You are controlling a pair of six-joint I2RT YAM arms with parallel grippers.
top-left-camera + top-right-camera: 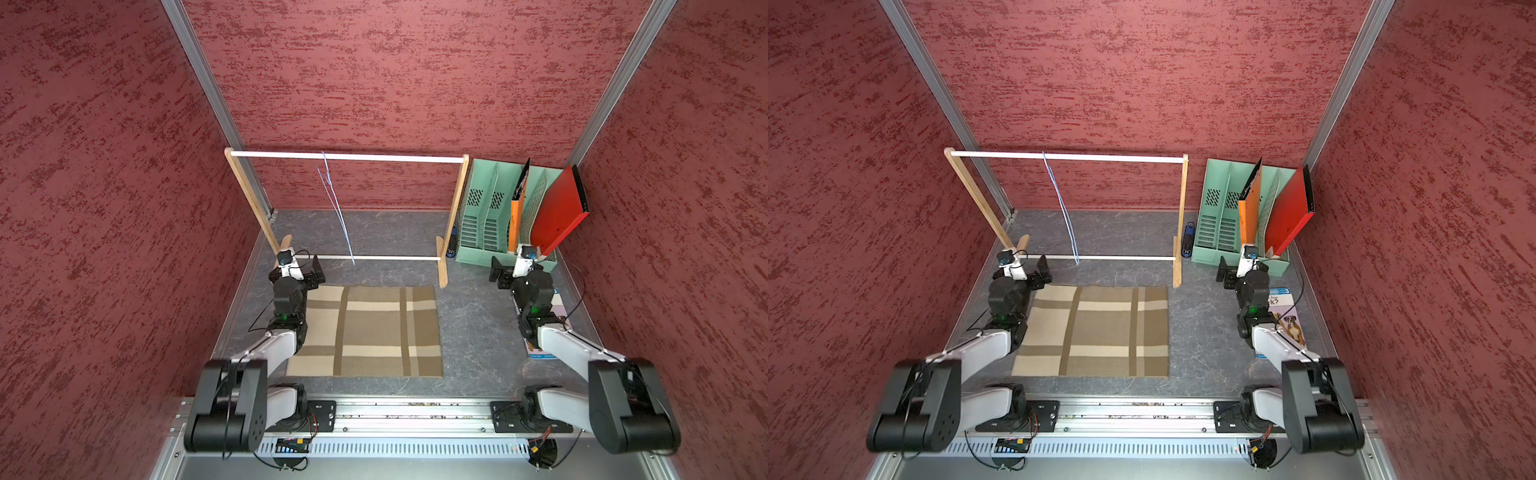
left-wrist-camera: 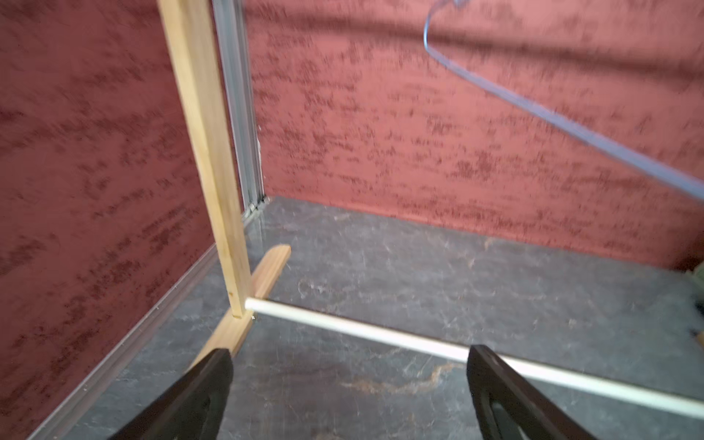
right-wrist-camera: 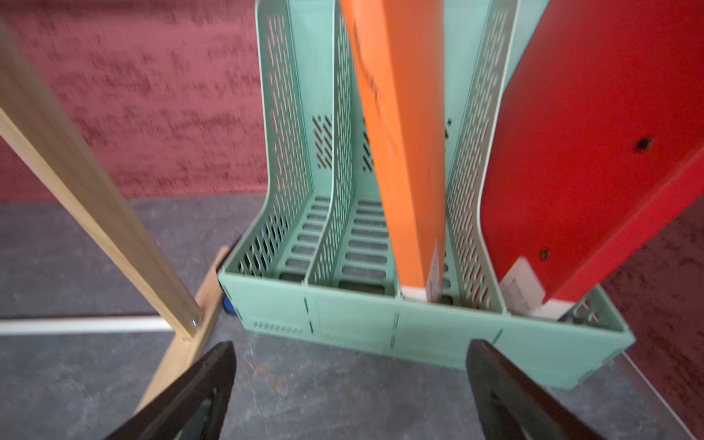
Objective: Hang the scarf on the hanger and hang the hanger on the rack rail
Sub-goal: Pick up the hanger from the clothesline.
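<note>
Probably a robotics lab booth: red panel walls [image 1: 395, 83], aluminium posts [image 1: 206, 83], arms [image 1: 272, 344] on a rail [image 1: 415, 415].

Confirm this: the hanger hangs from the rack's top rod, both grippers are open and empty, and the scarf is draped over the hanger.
Not quite. The scarf lies flat on the table, in front of the rack, not on the hanger; both top views show it. The rest holds.

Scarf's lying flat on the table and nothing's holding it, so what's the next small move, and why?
Probably move the left gripper toward the hanger to grip it: its jaws stand open and empty facing the rack, while the hanger hangs bare on the rack.
</note>
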